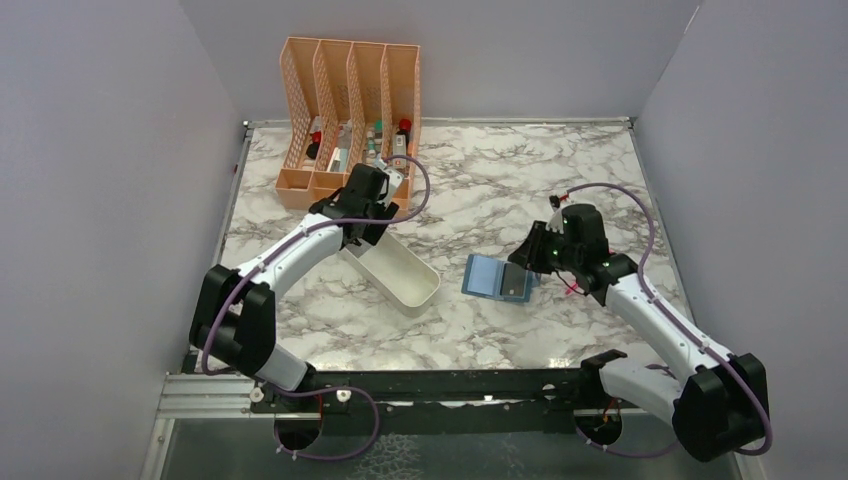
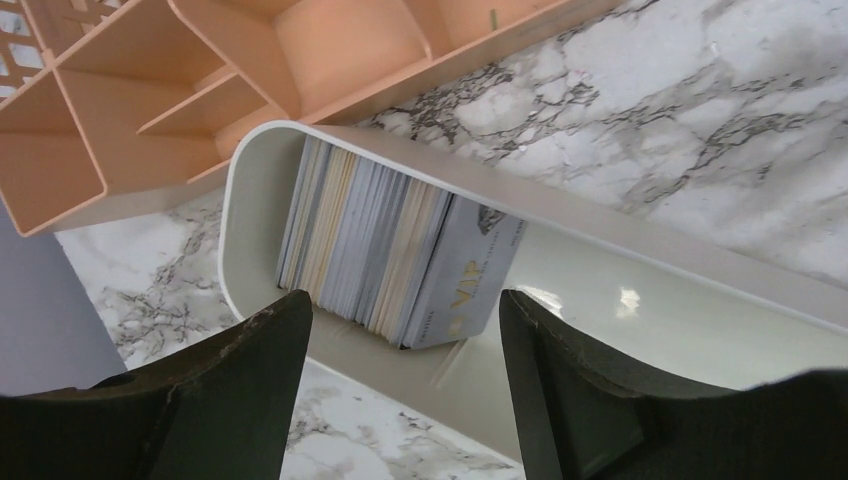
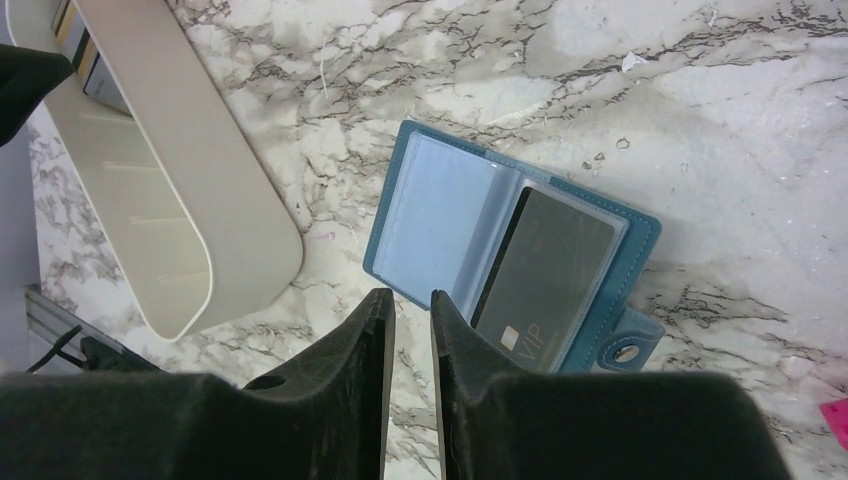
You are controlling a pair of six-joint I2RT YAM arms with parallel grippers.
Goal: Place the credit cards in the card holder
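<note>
one dark card point(image 3: 545, 270) in card holder point(image 3: 420, 215); left gripper point(image 2: 400, 340) spread, right gripper point(image 3: 412, 330) nearly together

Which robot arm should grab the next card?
Probably the left. Its open left gripper hangs right above the credit cards standing in the white tray. The right gripper, nearly shut, is by the card holder.

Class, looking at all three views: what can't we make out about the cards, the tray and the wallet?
- Stack of credit cards: exact count unreadable in the left wrist view, edges packed together.
- White tray: its card end hidden in the top view under the left gripper.
- Card holder: near corner covered by right gripper.
</note>
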